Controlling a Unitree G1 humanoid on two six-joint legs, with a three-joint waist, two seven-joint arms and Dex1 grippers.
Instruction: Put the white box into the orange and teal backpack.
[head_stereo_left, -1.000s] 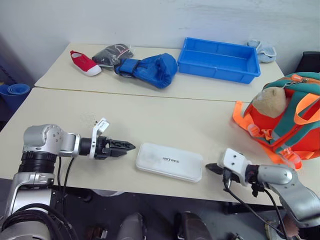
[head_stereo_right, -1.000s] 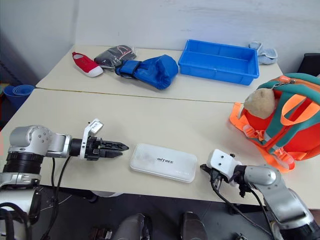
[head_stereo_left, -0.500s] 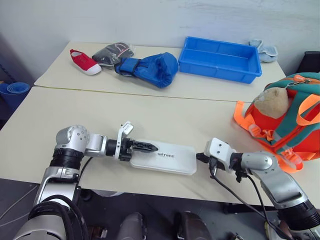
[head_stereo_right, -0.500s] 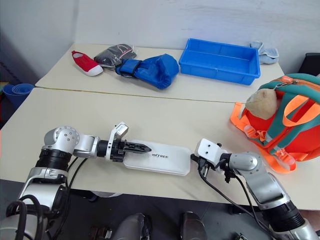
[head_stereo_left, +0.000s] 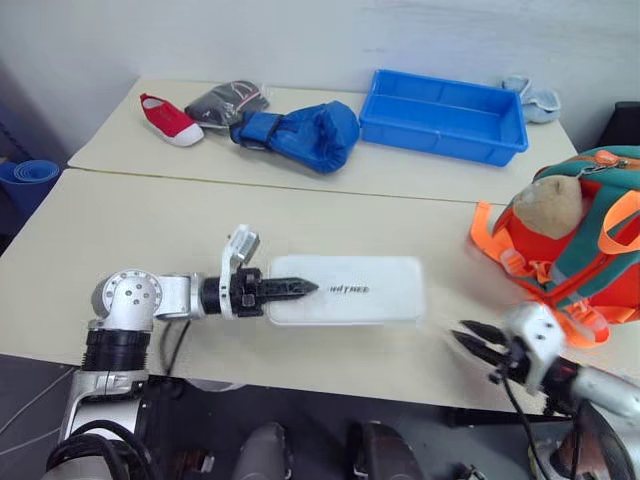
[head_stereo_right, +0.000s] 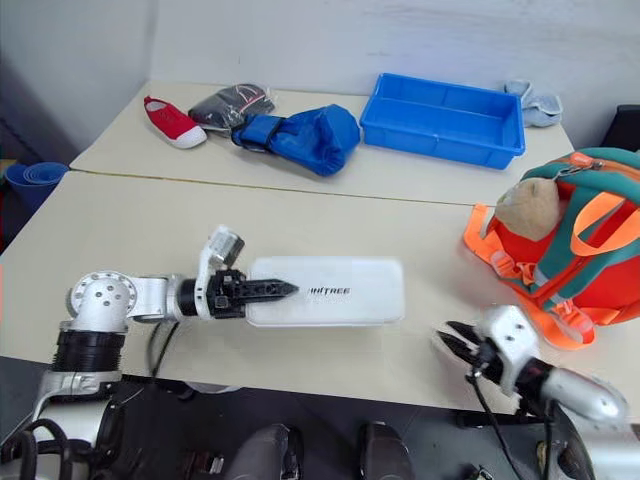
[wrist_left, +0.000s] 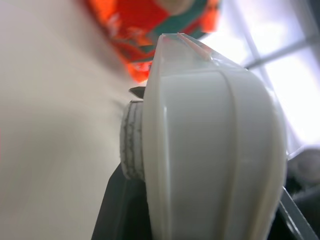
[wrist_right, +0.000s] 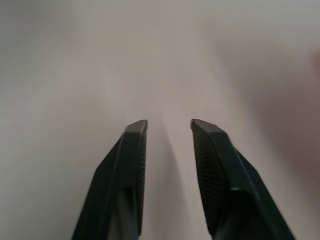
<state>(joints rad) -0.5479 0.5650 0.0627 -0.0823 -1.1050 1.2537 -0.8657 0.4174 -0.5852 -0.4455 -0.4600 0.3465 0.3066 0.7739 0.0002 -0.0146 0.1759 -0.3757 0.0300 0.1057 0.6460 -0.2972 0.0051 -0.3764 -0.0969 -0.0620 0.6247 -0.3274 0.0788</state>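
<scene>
The near bench (head_stereo_left: 120, 230) carries everything I am working with, and a second bench behind it holds things I have no use for: a blue tray (head_stereo_left: 440, 118), a blue boxing glove (head_stereo_left: 305, 135), a red shoe (head_stereo_left: 167, 119).

The orange and teal backpack (head_stereo_left: 590, 250) sits at the right edge of the near bench, leaning with its tan plush toy (head_stereo_left: 553, 207) facing me. I judge that is why I have taken the box by its left end: the free end points toward the bag, so I can carry it across and feed it in lengthwise.

The white box (head_stereo_left: 350, 290) is close to the front edge of the bench, about midway along, well apart from the backpack. It looks lifted rather than lying flat, though I cannot be sure of that. It is flat and long, with rounded corners and small grey lettering on top; in my left wrist view its end is a smooth, rounded white shell with a seam round it.

My left gripper (head_stereo_left: 285, 291) is clamped on the box's left end, one finger over the top face, pointing along the box. My right gripper (head_stereo_left: 478, 347) hangs over the front edge to the right, fingers (wrist_right: 135, 150) apart and holding nothing, clear of the box.
</scene>
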